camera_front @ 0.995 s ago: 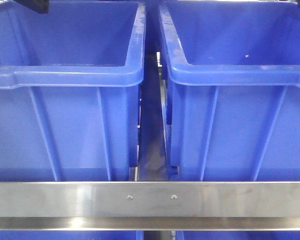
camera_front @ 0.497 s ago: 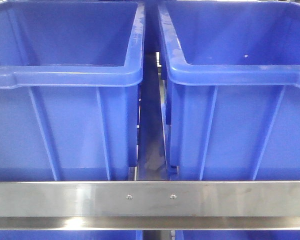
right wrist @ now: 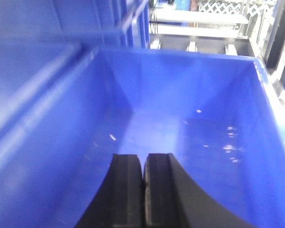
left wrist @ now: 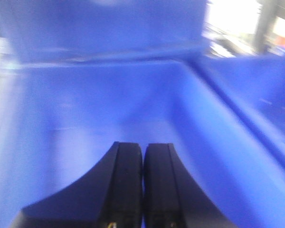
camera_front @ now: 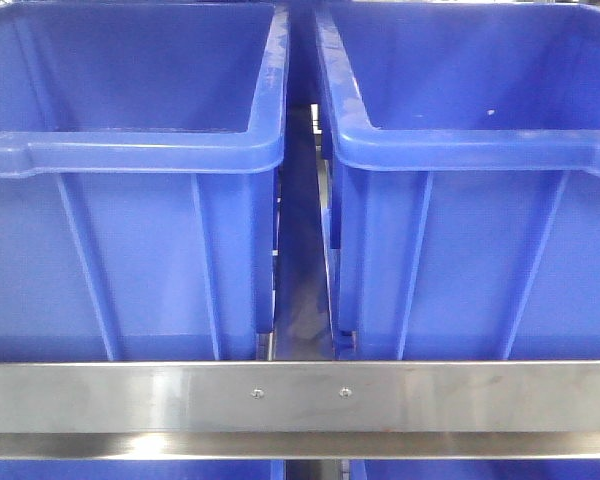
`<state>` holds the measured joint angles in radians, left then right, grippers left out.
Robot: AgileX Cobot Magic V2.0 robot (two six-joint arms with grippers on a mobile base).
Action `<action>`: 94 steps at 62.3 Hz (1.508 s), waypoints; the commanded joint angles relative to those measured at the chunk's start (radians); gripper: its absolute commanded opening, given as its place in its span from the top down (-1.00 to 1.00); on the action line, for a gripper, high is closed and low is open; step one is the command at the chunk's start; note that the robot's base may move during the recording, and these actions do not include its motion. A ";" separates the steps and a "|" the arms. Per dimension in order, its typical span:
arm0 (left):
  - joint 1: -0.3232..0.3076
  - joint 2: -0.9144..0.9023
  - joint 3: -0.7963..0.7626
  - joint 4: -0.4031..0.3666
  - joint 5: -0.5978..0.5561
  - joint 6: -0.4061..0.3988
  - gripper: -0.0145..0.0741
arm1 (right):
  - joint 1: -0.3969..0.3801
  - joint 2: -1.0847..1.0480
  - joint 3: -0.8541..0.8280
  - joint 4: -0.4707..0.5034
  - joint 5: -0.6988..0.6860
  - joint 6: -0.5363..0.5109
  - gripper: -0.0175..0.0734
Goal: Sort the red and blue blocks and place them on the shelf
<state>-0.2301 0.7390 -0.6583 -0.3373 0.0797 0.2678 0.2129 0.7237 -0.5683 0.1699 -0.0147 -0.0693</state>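
Neither the red nor the blue block shows in any view. The left gripper [left wrist: 142, 185] hangs over the left blue bin [camera_front: 130, 150], jaws pressed together on nothing; the right gripper [right wrist: 143, 190] likewise over the right blue bin [camera_front: 480, 150]. Both bins stand behind the shelf's front rail [camera_front: 300, 395]. Such cubes are probably light and stiff, best pinched across opposite flat faces.

Both bins blue: left bin [camera_front: 130, 150], right bin [camera_front: 480, 150], pale scuffs on rims. Shelf rail [camera_front: 300, 395] brushed silver steel. Left gripper [left wrist: 142, 156] and right gripper [right wrist: 142, 166] both black. White flecks on right bin floor.
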 commanded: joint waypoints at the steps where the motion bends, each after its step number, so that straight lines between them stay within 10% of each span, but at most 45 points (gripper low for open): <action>1: 0.033 -0.062 0.017 -0.009 -0.080 0.002 0.39 | -0.005 -0.018 -0.030 0.023 -0.045 -0.008 0.49; 42: 0.104 -0.401 0.217 0.009 -0.080 0.002 0.39 | -0.009 -0.068 -0.027 0.004 -0.002 -0.009 0.49; 64: 0.104 -0.401 0.217 0.014 -0.080 0.002 0.39 | -0.268 -0.291 0.083 -0.019 0.015 -0.008 0.49; 94: 0.104 -0.401 0.318 -0.021 -0.215 0.002 0.39 | -0.272 -0.481 0.186 0.011 0.053 0.000 0.49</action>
<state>-0.1265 0.3310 -0.3155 -0.3472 -0.0336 0.2699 -0.0507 0.2370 -0.3549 0.1630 0.1156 -0.0693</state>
